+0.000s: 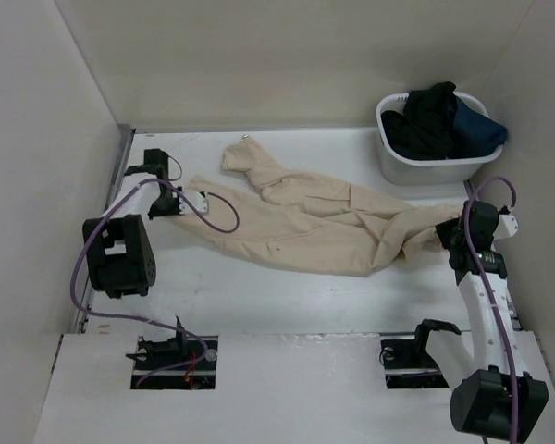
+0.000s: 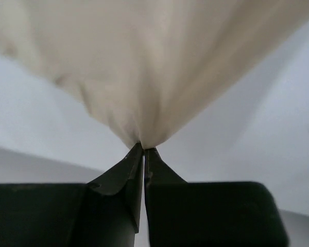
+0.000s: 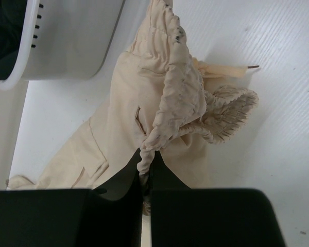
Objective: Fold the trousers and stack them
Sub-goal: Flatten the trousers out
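Across the middle of the white bench [image 1: 287,296] the beige trousers [image 1: 324,227] lie spread out and rumpled, stretched from left to right, with one leg angling toward the far wall. At the far right corner stands a pale basket [image 1: 416,171] heaped with dark garments [image 1: 439,120], near the trousers' right end but apart from it. On the left, the left fingers [image 2: 139,159] are clenched on a pinch of the cloth, which fans out above their tips. On the right, the right fingers [image 3: 135,165] are clamped on the gathered, elasticated waistband, a drawstring end lying loose on the bench beside it.
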### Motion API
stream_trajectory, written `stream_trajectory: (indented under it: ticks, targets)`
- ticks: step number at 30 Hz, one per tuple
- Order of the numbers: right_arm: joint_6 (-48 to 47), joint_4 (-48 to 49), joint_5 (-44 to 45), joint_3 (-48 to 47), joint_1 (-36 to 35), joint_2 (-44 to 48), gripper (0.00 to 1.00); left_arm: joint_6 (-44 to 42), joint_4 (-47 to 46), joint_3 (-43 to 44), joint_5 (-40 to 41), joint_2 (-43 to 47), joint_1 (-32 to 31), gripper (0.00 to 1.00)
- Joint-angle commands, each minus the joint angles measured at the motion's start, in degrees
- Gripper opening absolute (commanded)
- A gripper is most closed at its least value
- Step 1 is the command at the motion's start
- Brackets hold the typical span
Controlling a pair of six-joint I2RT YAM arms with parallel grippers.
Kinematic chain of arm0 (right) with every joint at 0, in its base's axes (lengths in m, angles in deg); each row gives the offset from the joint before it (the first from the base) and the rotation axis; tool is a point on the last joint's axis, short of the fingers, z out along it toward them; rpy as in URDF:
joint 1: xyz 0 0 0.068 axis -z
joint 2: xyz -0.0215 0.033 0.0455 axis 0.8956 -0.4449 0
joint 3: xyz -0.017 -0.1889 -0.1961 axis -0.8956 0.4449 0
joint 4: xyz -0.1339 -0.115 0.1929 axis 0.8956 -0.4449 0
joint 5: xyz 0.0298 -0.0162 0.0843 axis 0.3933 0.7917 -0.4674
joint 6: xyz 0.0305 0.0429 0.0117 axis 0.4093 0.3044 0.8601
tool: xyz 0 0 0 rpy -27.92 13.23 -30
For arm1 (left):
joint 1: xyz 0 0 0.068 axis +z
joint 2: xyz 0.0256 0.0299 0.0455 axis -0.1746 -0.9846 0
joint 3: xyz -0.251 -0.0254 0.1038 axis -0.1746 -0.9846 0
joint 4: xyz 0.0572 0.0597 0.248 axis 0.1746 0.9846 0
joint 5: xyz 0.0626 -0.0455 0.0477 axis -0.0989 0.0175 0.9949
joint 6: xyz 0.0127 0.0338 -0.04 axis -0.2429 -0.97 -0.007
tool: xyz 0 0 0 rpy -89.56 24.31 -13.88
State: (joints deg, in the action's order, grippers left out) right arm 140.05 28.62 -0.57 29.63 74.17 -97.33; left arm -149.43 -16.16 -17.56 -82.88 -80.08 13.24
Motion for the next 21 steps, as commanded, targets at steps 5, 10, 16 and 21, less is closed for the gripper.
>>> stream_trajectory:
  ticks: [5, 10, 16, 21]
  targets:
    - [-3.7, -0.7, -3.7, -1.0, 5.6, 5.0, 0.0, 0.1, 25.4, 13.0, -4.6, 20.5, 3.9, 0.0]
    - [-6.2, -2.3, -5.5, -1.2, 7.1, 5.4, 0.0, 2.1, 36.5, 23.3, -5.6, 18.4, 2.5, 0.0]
    - [-7.3, -3.5, -5.6, -2.2, 8.4, 3.3, 0.0, 6.8, 33.1, 45.3, -7.5, -6.6, 5.4, 0.01]
    - [-7.7, -2.1, -6.4, -3.0, 6.8, -1.3, 0.0, 11.6, 35.6, 67.4, -4.1, -34.4, 4.4, 0.1]
